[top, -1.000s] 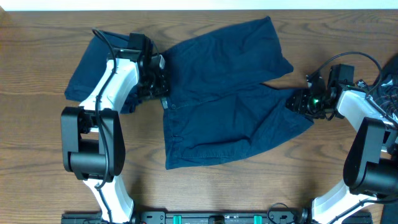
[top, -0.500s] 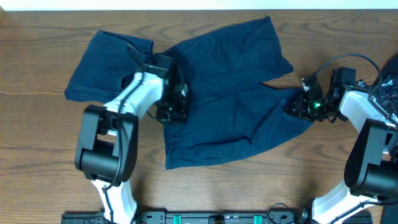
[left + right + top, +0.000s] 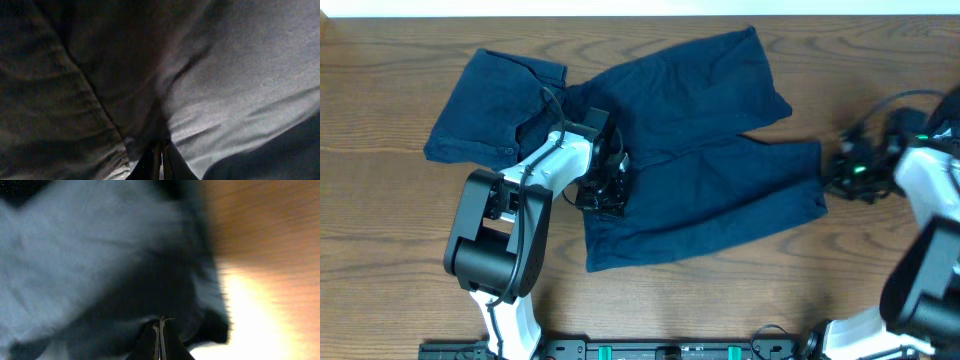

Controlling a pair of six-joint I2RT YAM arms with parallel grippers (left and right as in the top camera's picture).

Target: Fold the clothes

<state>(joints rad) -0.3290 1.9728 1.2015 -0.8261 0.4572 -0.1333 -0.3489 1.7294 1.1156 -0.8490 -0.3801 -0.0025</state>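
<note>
Wooden worktop [image 3: 400, 250], navy shorts [image 3: 700, 200] spread out: left gripper [image 3: 604, 198] pinches the waistband [image 3: 588, 235], right gripper [image 3: 832, 172] is shut and empty beside a leg hem [image 3: 817, 185]; next, fold one leg over.

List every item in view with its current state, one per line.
spread shorts, lying open and unfolded, legs pointing right.
second shorts, rumpled at the left, touching the spread pair.
left claw, shut on the spread shorts' waist end.
right claw, shut and empty beside the hem of the spread shorts' lower leg.
</note>
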